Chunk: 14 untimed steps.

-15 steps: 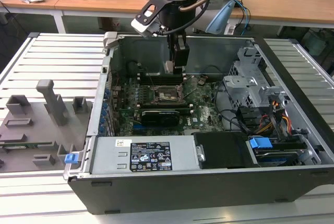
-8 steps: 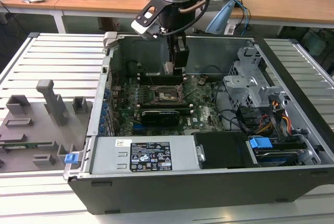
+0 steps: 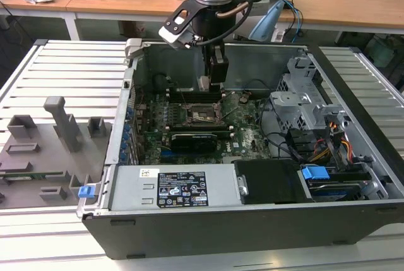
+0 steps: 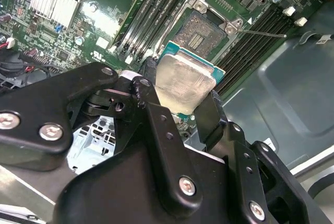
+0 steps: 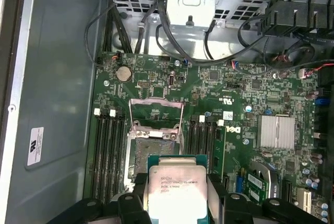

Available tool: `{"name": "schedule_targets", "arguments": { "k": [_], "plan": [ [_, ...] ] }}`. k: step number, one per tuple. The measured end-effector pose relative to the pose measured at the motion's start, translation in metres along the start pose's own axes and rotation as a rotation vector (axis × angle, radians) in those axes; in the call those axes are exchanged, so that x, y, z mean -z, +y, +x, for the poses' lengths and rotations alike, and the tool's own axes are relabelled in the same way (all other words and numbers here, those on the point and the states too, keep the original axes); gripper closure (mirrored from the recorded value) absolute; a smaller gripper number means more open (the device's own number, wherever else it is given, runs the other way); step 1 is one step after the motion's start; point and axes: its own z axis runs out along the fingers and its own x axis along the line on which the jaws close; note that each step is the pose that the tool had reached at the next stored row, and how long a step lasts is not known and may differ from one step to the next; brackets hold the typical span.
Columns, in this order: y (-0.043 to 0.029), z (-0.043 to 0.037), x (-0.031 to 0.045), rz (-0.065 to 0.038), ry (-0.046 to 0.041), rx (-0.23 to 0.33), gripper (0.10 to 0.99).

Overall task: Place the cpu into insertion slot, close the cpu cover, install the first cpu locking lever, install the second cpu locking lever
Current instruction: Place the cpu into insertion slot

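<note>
My gripper [image 3: 211, 81] hangs inside the open computer case, just above the motherboard, and is shut on the cpu [image 4: 185, 83]. The cpu is a small square chip, silver face showing, pinched by its edges between the two black fingers [image 4: 151, 78]. In the first wrist view the cpu [image 5: 175, 190] sits close to the insertion slot [image 5: 155, 150], overlapping its near edge. The slot [image 3: 203, 114] lies open and bare. The cpu cover [image 5: 155, 113], a thin metal frame with a square window, is swung back beyond the slot.
Memory slots [image 5: 107, 148] flank the socket on both sides. A long black card [image 3: 196, 137] lies in front of it. A metal drive cage [image 3: 303, 97] with cables stands at the exterior view's right, a power supply [image 3: 170, 189] at the front, and a grey fixture tray [image 3: 44, 151] outside at the left.
</note>
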Motion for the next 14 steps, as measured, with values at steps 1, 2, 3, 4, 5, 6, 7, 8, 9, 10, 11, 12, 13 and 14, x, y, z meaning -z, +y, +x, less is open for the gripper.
{"name": "schedule_targets", "arguments": {
  "k": [1,2,3,4,5,6,7,8,9,10,11,12,13,14],
  "plan": [
    [-0.0001,0.0,-0.0004,0.0,0.0,0.0,0.549],
    [-0.0001,0.0,-0.0006,0.0,0.0,0.0,0.549],
    [-0.0001,0.0,-0.0011,0.0,0.0,0.0,0.549],
    [-0.0002,0.0,-0.002,0.0,0.0001,0.0,0.549],
    [-0.0003,-0.0001,-0.0027,0.0,0.0,0.0,0.549],
    [-0.0004,-0.0001,-0.0041,0.0,0.0,0.0,0.549],
    [-0.0005,-0.0001,-0.0054,0.0,-0.0001,-0.001,0.549],
    [-0.0007,-0.0001,-0.0068,0.0,-0.0012,-0.011,0.549],
    [-0.0007,-0.0001,-0.0081,0.0,-0.0038,-0.04,0.549],
    [-0.0008,-0.0001,-0.0086,0.0,-0.0052,-0.054,0.549],
    [-0.0008,-0.0001,-0.0089,0.0,-0.0056,-0.057,0.549],
    [-0.0008,-0.0001,-0.0089,0.0,-0.0063,-0.06,0.549],
    [-0.0008,0.0,-0.0093,-0.001,-0.0073,-0.064,0.549],
    [-0.0009,-0.0001,-0.0095,0.0,-0.0085,-0.065,0.549]
  ]
}}
